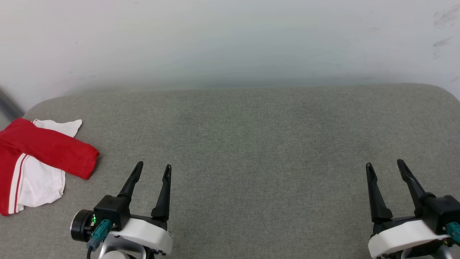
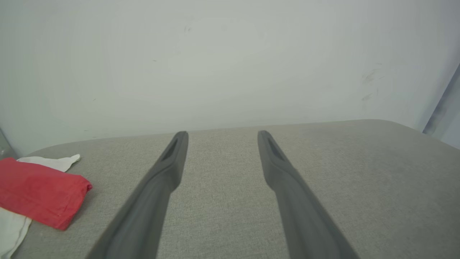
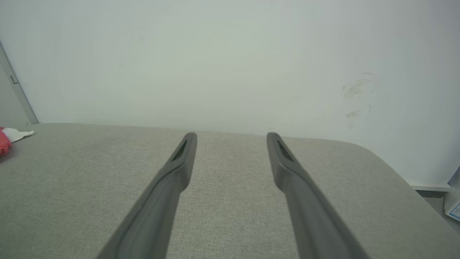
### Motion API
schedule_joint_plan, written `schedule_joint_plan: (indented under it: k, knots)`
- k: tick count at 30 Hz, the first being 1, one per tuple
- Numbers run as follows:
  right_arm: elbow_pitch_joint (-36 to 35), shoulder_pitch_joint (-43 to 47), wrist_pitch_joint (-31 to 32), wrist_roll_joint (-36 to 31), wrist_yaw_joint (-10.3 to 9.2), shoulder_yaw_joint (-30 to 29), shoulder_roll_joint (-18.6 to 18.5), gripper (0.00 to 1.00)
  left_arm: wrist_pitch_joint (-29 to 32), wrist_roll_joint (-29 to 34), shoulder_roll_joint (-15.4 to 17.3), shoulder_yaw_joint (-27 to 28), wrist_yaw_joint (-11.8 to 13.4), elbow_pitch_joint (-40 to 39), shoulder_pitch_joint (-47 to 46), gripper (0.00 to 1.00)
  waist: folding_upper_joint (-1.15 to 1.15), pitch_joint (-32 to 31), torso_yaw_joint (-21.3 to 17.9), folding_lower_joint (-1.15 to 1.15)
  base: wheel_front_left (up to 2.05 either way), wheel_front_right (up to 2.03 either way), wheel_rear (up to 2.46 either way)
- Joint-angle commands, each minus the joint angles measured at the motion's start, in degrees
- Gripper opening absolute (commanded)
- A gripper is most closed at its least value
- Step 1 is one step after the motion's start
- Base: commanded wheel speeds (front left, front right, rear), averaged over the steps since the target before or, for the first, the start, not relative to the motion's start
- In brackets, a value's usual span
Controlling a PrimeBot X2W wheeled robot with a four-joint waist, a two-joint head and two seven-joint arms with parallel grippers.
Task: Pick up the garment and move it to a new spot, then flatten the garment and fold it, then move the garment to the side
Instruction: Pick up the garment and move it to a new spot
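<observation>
- Garment lay bunched at the far left edge of the grey cloth-topped desk, a red layer over white, partly cut off by the head view's border.
- Left gripper hovered just right of it, fingers spread with nothing between them.
- Right gripper was well apart on the other side, fingers likewise spread and empty.
- It looked rumpled rather than folded, so I read the step as the pick-up.
- Left arm was the obvious choice: swing left, come down on the red fold nearest it, pinch through several layers.
- Avoid taking the loose white end alone, since the rest would likely trail and drag.
- Lift clear before carrying to the centre, within both arms' reach for flattening.
</observation>
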Motion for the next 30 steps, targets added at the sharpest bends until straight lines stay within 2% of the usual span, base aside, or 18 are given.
schedule_joint_plan:
  k: [1, 11, 16, 22, 30]
  knots:
    - [0.2, 0.1, -0.2, 0.4, -0.02, -0.1, 0.0, 1.00, -0.2, -0.3, 0.1, 0.0, 0.0, 0.1, -0.1, 1.00, 0.00, 0.0, 0.0, 0.00, 0.00, 0.00, 0.00]
    - [1.2, -0.5, -1.0, 1.0, -0.02, -0.3, 0.0, 1.00, -0.2, -1.3, 0.1, 0.2, 0.0, 0.9, -0.6, 1.00, 0.00, 0.1, 0.4, 0.00, 0.00, 0.00, 0.00]
    - [1.1, -0.5, -0.9, 0.5, -0.02, 0.1, 0.0, 1.00, -0.2, -1.5, 0.0, 0.2, 0.0, 1.3, -1.1, 1.00, 0.00, 0.0, 1.8, 0.00, 0.00, 0.00, 0.00]
    - [0.3, -0.8, -0.6, 0.2, -0.02, 1.1, 0.0, 1.00, -0.2, -1.6, -0.2, 0.6, 0.0, 1.6, -1.5, 1.00, 0.00, -0.1, 4.6, 0.00, 0.00, 0.00, 0.00]
    - [-0.4, -1.2, 0.4, -0.3, -0.02, 2.8, 0.0, 1.00, -0.2, -1.3, -0.8, 1.7, 0.0, 1.8, -1.9, 1.00, 0.00, -0.1, 12.1, 0.00, 0.00, 0.00, 0.00]
